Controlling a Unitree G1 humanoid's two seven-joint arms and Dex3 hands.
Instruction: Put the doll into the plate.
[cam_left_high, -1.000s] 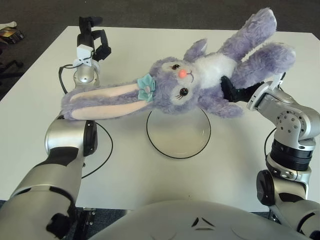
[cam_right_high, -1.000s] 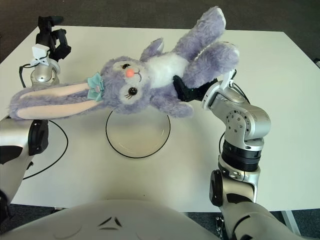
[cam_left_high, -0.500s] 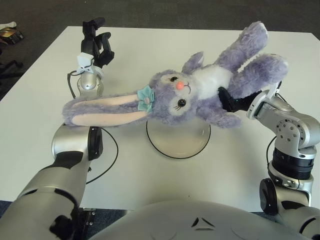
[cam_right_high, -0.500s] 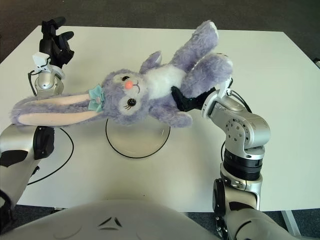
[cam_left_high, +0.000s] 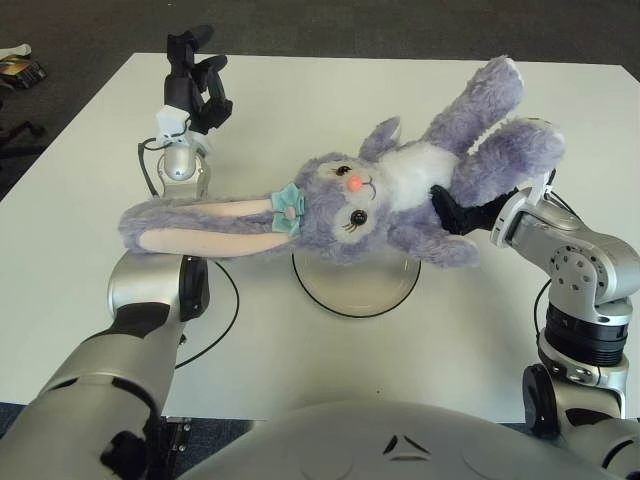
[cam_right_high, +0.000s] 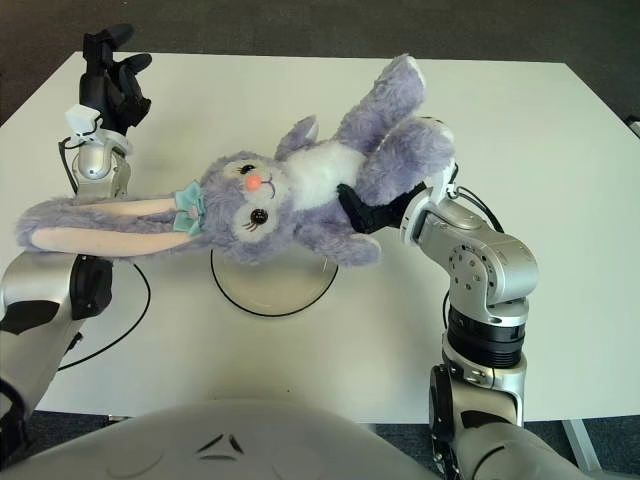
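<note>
- Doll (cam_left_high: 400, 190), seen from the left eye, is hanging in the air over the white table (cam_left_high: 300, 90), gripped around its middle by the right hand (cam_left_high: 462, 212), whose dark fingers are closing into the purple plush beside the white belly.
- Compared with a second ago, the doll is sitting lower and further toward the robot's left; its head is now overlapping the far rim of the plate (cam_left_high: 356, 285), and its long ears are drooping out over the left forearm.
- That shift is bringing the body closer to the plate, so I judge the carry to be nearly over and the lowering and release to be what remains.
- The plate is lying on the table with nothing in it; the doll is not yet resting inside.
- The left hand (cam_left_high: 197, 85) is now standing raised at the table's far left, further back than a second ago, fingers loosely curled and holding nothing.
- From the right eye, the doll (cam_right_high: 300, 185) is showing the same tilt, legs up toward the far side, head down over the plate (cam_right_high: 270, 285).
- Here the right hand (cam_right_high: 372, 212) is clamping the doll's waist, and the left hand (cam_right_high: 110, 70) is idling well apart from the toy's body.
</note>
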